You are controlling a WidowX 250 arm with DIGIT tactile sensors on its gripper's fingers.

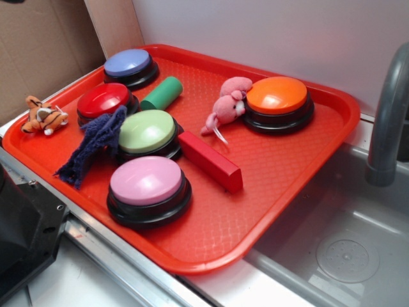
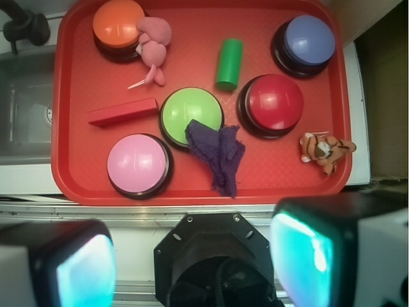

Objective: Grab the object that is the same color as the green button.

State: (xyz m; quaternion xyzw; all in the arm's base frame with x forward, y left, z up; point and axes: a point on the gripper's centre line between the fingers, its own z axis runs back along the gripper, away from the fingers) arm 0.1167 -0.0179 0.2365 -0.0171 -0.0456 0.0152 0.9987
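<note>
Nothing is yet held: the gripper (image 2: pixel 195 256) is spread wide off the tray (image 2: pixel 70 128); it must be brought over the cylinder (image 2: pixel 229 63) beyond the green button (image 2: pixel 191 115)

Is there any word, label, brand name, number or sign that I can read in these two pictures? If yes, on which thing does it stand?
None: no readable text appears in either view.
The green button, the other dome buttons, the green cylinder, the red block and the red tray all show plain surfaces.
The gripper pads carry no markings either.
</note>
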